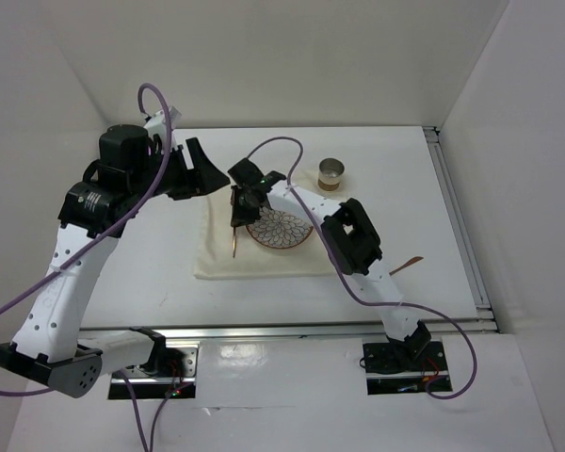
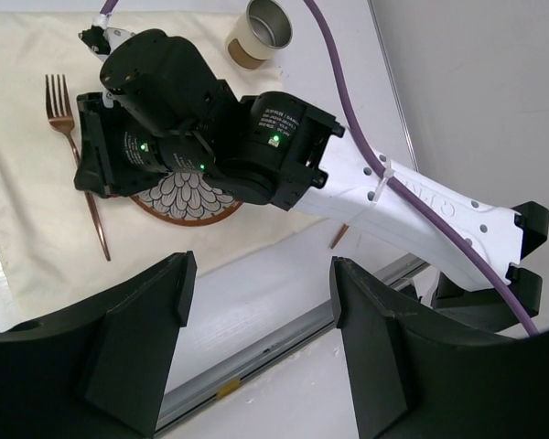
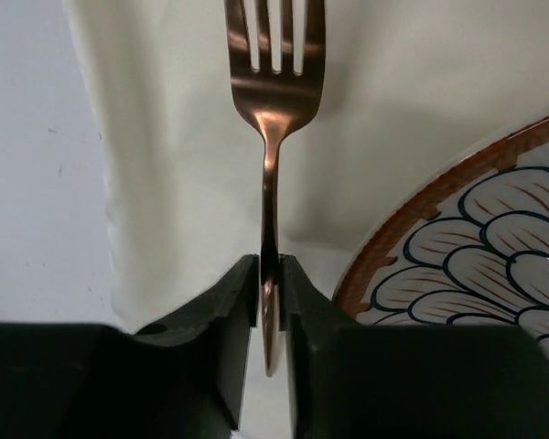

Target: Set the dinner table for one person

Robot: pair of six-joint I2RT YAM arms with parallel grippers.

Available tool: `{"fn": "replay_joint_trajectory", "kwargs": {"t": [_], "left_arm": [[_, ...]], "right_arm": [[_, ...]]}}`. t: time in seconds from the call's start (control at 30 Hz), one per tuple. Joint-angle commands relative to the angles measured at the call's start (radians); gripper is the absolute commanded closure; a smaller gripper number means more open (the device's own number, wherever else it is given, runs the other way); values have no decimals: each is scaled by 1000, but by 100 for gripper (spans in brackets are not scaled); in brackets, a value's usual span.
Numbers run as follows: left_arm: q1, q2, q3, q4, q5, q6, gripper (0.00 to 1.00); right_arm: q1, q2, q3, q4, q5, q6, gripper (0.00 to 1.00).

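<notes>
Your right gripper (image 3: pixel 270 274) pinches the copper fork (image 3: pixel 273 101) to seat it beside the plate (image 3: pixel 457 265) alongside; left gripper (image 2: pixel 261 297) hangs wide, empty.

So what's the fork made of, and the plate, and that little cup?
The fork looks like metal with a shiny copper-pink finish: it mirrors light along its neck. The plate is probably glazed ceramic, glossy with painted petals and a brown rim. The cup seems to be silvery metal inside, with a tan band outside that could be cork or wood.
</notes>
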Motion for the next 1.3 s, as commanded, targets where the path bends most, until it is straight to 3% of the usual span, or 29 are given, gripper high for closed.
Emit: {"fn": "replay_joint_trajectory", "kwargs": {"t": [0.0, 0.03, 0.13, 0.27, 0.43, 0.53, 0.67, 0.7, 0.8, 0.83, 0.93, 1.0, 1.13, 1.27], "left_arm": [[6, -23, -1, 15, -5, 0, 23], [6, -32, -1, 15, -5, 0, 23], [6, -32, -1, 15, -5, 0, 23], [6, -32, -10, 15, -5, 0, 23], [6, -32, 12, 24, -5, -9, 23], [6, -32, 36, 15, -5, 0, 23], [6, -43, 45, 24, -25, 0, 23], [15, -52, 36, 24, -25, 0, 23], [16, -43, 36, 34, -25, 9, 23], [16, -43, 36, 34, -15, 20, 23], [16, -30, 24, 34, -4, 20, 24], [16, -21, 4, 34, 7, 20, 24], [16, -10, -7, 44, 30, 20, 24], [16, -1, -16, 44, 39, 20, 24]], "right_arm": [[6, 2, 71, 22, -7, 11, 70], [6, 2, 88, 22, -18, 11, 59], [6, 2, 124, 7, -18, 11, 48], [6, -11, 160, -9, -18, 1, 48], [6, -180, 82, 5, 34, -9, 57], [-14, -335, -45, -44, 132, -18, 67], [-89, -617, -382, -111, 246, 57, 68], [-138, -757, -540, -134, 273, 77, 66], [-268, -967, -824, -185, 283, 160, 62], [-312, -1087, -886, -197, 271, 175, 61], [-504, -1237, -1082, -228, 203, 198, 61], [-636, -1265, -1180, -228, 144, 198, 60], [-759, -1231, -1282, -149, 102, 146, 51], [-778, -1144, -1317, -110, 114, 137, 48]]}}
